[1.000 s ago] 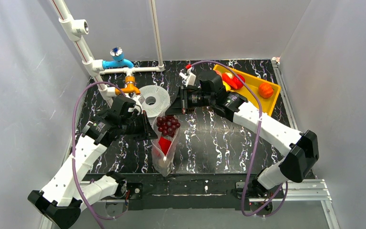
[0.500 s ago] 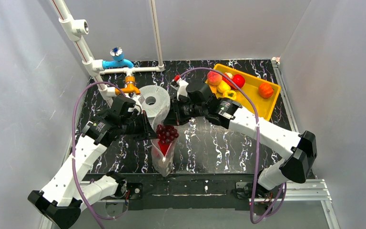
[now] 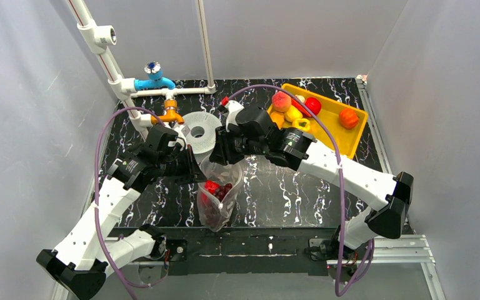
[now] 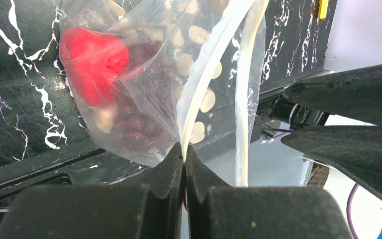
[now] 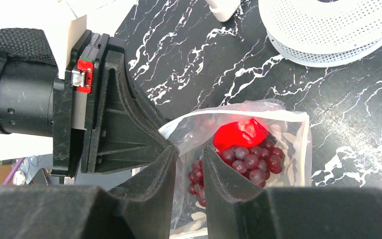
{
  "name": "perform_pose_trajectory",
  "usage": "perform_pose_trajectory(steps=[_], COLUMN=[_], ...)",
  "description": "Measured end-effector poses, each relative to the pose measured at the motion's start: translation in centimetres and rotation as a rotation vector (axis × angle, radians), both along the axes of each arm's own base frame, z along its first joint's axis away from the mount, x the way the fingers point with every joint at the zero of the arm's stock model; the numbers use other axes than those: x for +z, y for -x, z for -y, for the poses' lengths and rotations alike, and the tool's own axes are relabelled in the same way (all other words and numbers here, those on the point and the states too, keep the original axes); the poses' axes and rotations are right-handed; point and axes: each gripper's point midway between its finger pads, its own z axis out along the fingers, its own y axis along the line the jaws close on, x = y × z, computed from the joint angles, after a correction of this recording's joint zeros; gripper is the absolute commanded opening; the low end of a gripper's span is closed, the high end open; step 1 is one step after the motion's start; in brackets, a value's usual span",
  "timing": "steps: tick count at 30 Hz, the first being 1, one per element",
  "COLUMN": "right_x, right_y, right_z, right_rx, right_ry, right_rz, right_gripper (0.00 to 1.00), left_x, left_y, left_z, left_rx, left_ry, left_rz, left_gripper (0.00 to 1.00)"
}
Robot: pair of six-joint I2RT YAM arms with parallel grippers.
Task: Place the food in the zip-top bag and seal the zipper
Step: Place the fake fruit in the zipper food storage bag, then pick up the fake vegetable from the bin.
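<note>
1. the bag [image 3: 232, 176] stands on the black table [image 3: 275, 187], in the middle and close to the near edge. its mouth points up and is open.
2. inside the bag are a red pepper [image 5: 238, 133] and a bunch of dark grapes [image 5: 251, 162]. the grapes lie right against the pepper.
3. the left gripper [image 4: 184, 157] is at the left side of the bag's mouth. its jaws are pressed together, and they pinch the bag at the pale zipper strip [image 4: 193, 99].
4. the right gripper [image 5: 189, 157] is at the far side of the bag's mouth, just over the rim. its jaws are a little way apart, with a small gap between them. thin plastic shows in that gap, but i cannot tell if the fingers touch it.
5. the tips of the two grippers are very near each other at the rim of the bag.
6. a yellow tray [image 3: 331, 107] sits at the far right of the table, well apart from the bag. in it are a peach [image 3: 281, 100], a red apple [image 3: 313, 105], a yellow pepper [image 3: 293, 114] and an orange pepper [image 3: 349, 117].
7. a grey ring [image 3: 207, 122] lies flat on the table just past the bag, on the far left side of it.
</note>
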Motion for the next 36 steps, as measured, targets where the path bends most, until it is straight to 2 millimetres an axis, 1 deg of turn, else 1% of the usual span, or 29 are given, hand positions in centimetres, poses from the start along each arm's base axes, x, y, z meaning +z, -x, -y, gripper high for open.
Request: perform_pose_trajectory(steps=[5,10,13,16,20,21,23,25,28,30,32,34,36], right_x=[-0.2,-0.4,-0.1,0.9,2.4,2.5,2.1,1.1,-1.3,-2.9,-3.9,-4.6,-5.8], right_y=[0.1,-0.4,-1.2,-2.5,-5.6,-6.5,-8.8,-10.7,-13.3,-14.6,-15.7,-17.0,-18.5], right_z=[0.2,0.7,1.6,3.0,6.5,7.4,9.9,12.4,16.5,19.0,21.2,23.0,24.7], right_rx=[0.005,-0.016,-0.060,-0.126,-0.256,-0.290,-0.375,-0.457,-0.578,-0.643,-0.701,-0.751,-0.793], right_ry=[0.018,0.038,0.058,0.056,0.040,0.039,0.043,0.057,0.095,0.118,0.137,0.145,0.150], right_rz=[0.003,0.025,0.065,0.111,0.143,0.141,0.125,0.097,0.037,-0.006,-0.036,-0.061,-0.097], right_gripper=[0.37,0.47,0.51,0.51,0.51,0.53,0.62,0.69,0.78,0.80,0.80,0.80,0.80], left_x=[0.0,0.0,0.0,0.0,0.0,0.0,0.0,0.0,0.0,0.0,0.1,0.1,0.1], left_y=[0.0,0.0,0.0,0.0,0.2,0.2,0.2,0.3,0.3,0.3,0.3,0.3,0.3], left_z=[0.0,0.0,0.0,0.0,-0.1,-0.1,-0.1,-0.1,-0.2,-0.2,-0.2,-0.2,-0.2], left_rx=[0.000,0.000,0.000,0.000,0.000,0.000,0.000,-0.001,-0.003,-0.004,-0.005,-0.007,-0.009], left_ry=[0.000,0.000,0.001,0.002,0.003,0.003,0.004,0.004,0.004,0.004,0.004,0.004,0.004], left_rz=[0.000,0.000,0.000,0.002,0.004,0.004,0.006,0.007,0.010,0.010,0.012,0.014,0.016], left_gripper=[0.00,0.00,0.00,0.00,0.00,0.00,0.00,0.00,0.00,0.00,0.00,0.00,0.00])
